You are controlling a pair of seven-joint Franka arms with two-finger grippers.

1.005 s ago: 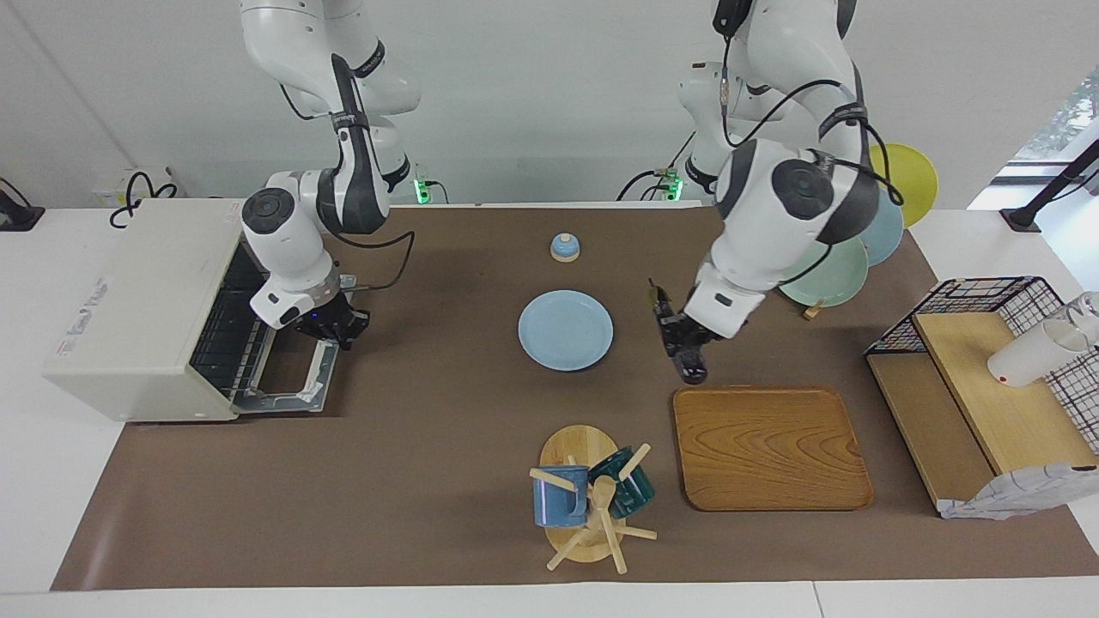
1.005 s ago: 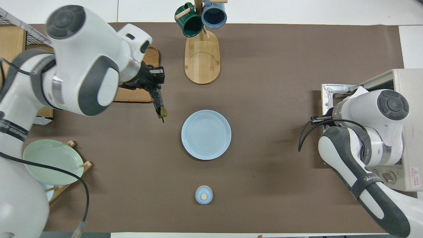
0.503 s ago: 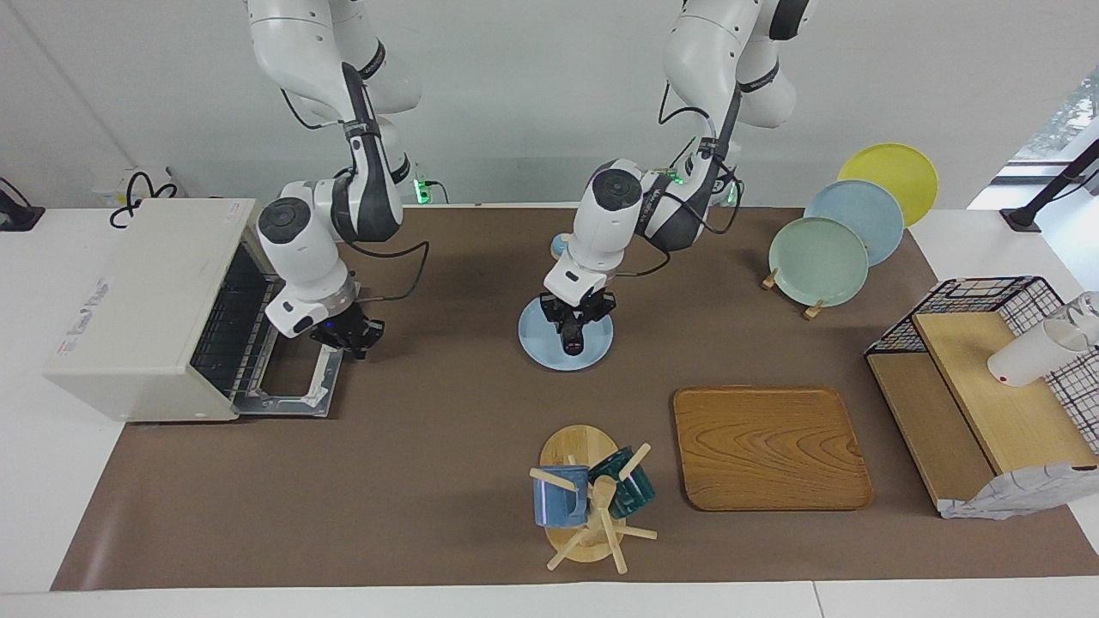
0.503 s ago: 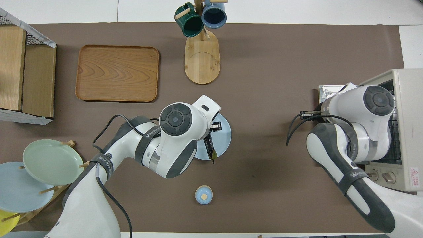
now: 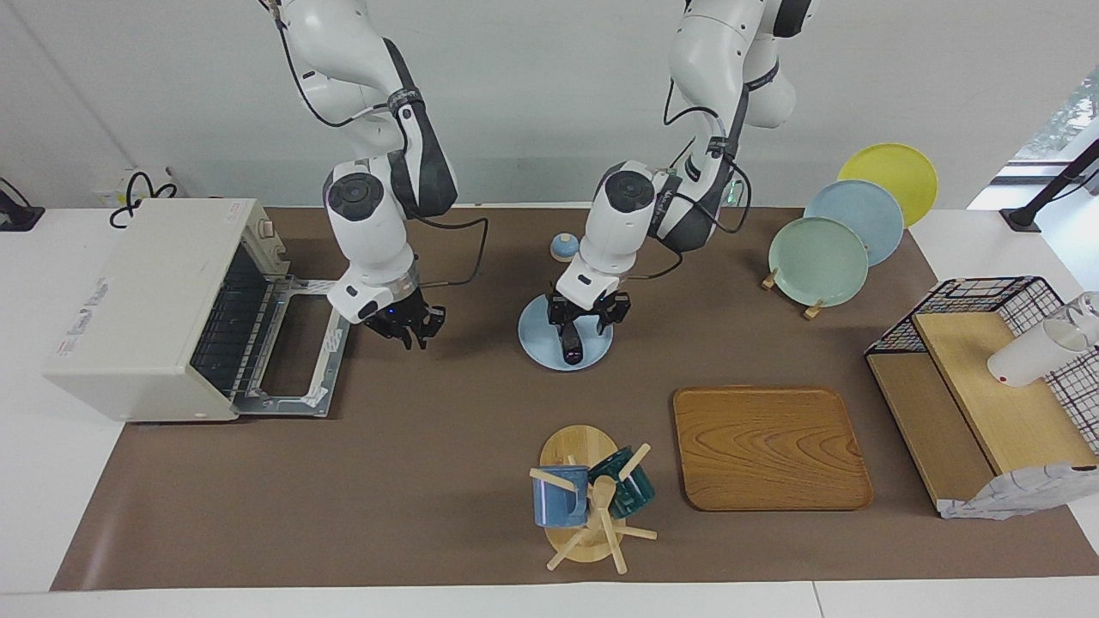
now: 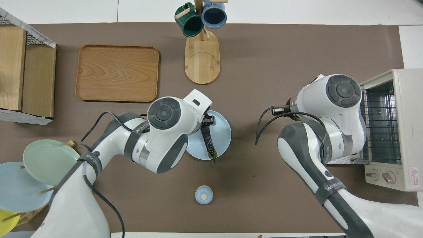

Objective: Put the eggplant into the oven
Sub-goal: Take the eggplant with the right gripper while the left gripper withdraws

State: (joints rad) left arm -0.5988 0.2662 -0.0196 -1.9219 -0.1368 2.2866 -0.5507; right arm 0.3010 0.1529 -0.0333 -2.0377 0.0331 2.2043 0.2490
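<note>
The dark purple eggplant (image 5: 571,346) lies on the light blue plate (image 5: 537,339) in the middle of the table; it also shows in the overhead view (image 6: 209,143) with its green stem tip toward the robots. My left gripper (image 5: 587,324) is open just over the eggplant's end. The cream-white oven (image 5: 137,300) stands at the right arm's end of the table, with its door (image 5: 296,352) folded down flat and its rack showing (image 6: 378,125). My right gripper (image 5: 403,330) is open and empty over the mat between the oven door and the plate.
A small blue lidded pot (image 5: 564,247) sits nearer to the robots than the plate. A mug tree (image 5: 588,498) and a wooden tray (image 5: 770,446) lie farther out. A rack of plates (image 5: 820,262) and a wire-sided wooden shelf (image 5: 987,369) stand at the left arm's end.
My left gripper brought the eggplant from over the tray to the blue plate and opened over it. My right gripper left the open oven door and moved toward the plate.
</note>
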